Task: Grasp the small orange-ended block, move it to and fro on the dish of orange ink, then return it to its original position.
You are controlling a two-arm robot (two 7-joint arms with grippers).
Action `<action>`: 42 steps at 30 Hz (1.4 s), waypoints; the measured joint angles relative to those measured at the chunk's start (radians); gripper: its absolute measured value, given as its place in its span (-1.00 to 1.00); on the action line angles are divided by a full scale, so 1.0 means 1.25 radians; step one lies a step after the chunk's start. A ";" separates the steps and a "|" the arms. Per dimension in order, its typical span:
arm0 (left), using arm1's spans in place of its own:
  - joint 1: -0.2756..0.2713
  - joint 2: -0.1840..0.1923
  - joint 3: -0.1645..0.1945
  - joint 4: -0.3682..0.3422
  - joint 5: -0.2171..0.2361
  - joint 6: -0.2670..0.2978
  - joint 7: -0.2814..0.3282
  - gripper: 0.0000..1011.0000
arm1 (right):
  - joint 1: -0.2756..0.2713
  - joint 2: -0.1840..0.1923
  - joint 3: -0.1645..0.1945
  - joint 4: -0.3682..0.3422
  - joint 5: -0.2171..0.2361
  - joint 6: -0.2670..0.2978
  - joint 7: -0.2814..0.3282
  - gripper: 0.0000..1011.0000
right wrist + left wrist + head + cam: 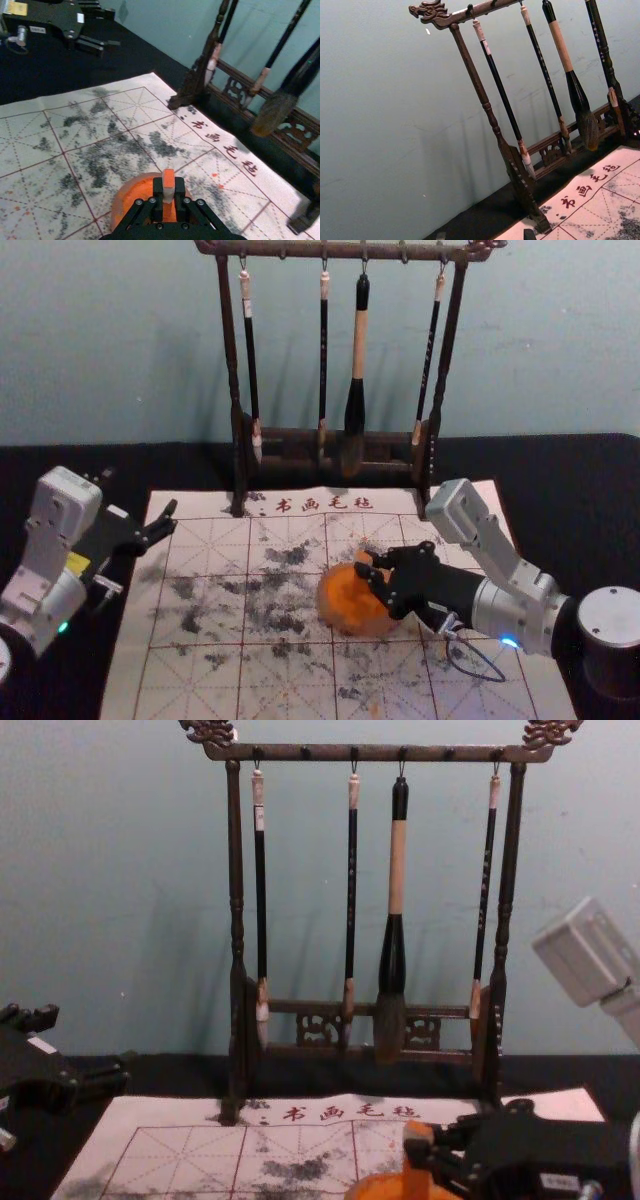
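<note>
You're at a robot's calligraphy station. At twelve o'clock, a wooden rack (pixel 300 250) holds hanging brushes (pixel 355 420) before a plain wall (pixel 150 340). Toward six lies a gridded, ink-stained mat (pixel 290 680) printed with Chinese characters. Your left arm (pixel 40 570) is at eight o'clock, your right arm (pixel 510 610) at four.

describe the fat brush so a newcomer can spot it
Behind the white mat stands a dark wooden rack with four brushes hanging from it. In the chest view, take the third from the left, the thick brush: it alone has a long bare-wood section and a wide tip.
</note>
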 joint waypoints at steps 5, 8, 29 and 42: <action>0.000 0.000 0.000 0.000 0.000 0.000 0.000 0.98 | -0.007 0.010 0.011 -0.008 0.000 0.005 -0.003 -0.84; 0.000 0.000 0.000 0.000 0.000 0.000 0.000 0.98 | -0.013 0.015 0.016 -0.015 0.002 0.008 -0.003 -0.84; 0.000 0.000 0.000 0.000 0.000 0.000 0.000 0.98 | -0.069 0.048 0.028 -0.084 0.026 0.027 0.004 -0.84; 0.000 0.000 0.000 0.000 0.000 0.000 0.000 0.98 | -0.059 0.041 0.011 -0.083 0.027 0.028 0.015 -0.84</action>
